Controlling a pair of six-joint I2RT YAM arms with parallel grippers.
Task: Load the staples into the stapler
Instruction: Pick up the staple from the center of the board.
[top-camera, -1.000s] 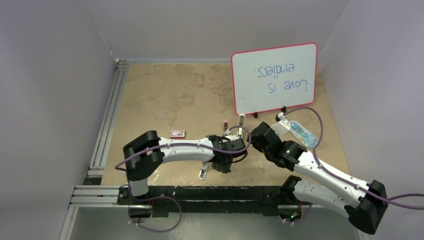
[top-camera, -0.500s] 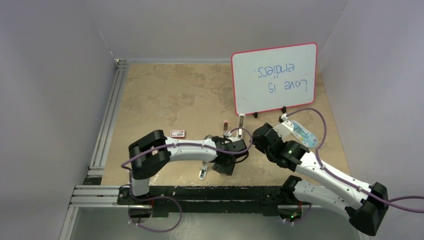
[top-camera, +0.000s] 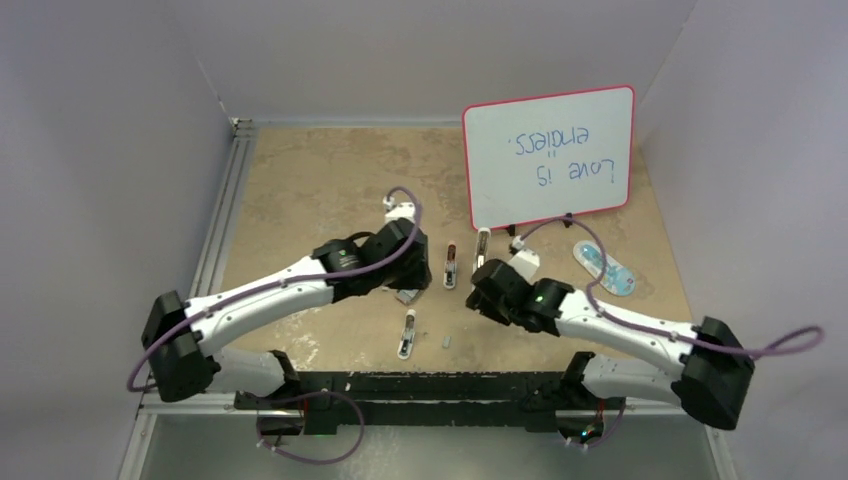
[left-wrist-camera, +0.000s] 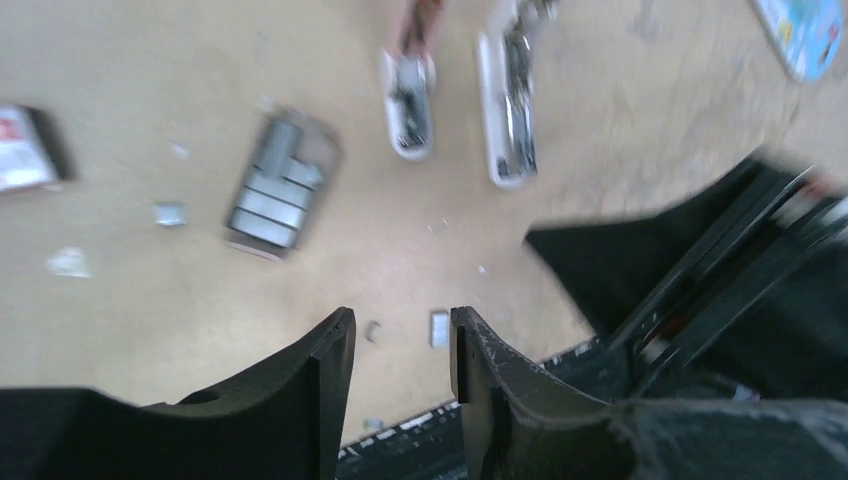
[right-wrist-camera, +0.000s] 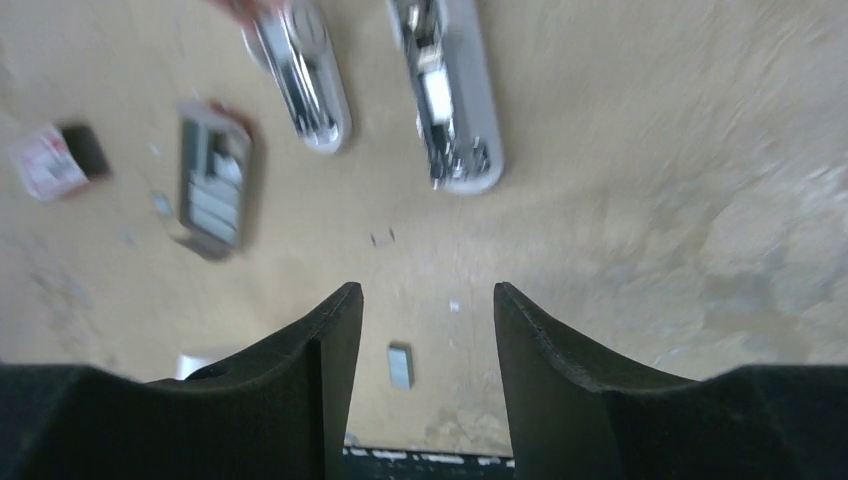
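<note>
By the table's (top-camera: 300, 190) near edge lie a grey strip (top-camera: 445, 341) and a white piece (top-camera: 406, 335), both too small to make out. Over them the left gripper (left-wrist-camera: 402, 320) and right gripper (right-wrist-camera: 427, 295) hang with jaws apart and nothing between. Nearer the middle the staples (left-wrist-camera: 270, 190) sit in their tray (left-wrist-camera: 330, 150), blurred in the wrist views and half hidden by the left arm from above, with the red box (left-wrist-camera: 18, 150) cut off at the picture's edge. Just beyond, the stapler (left-wrist-camera: 408, 95) and a longer white part (left-wrist-camera: 508, 110) lie side by side, far ends cut off.
</note>
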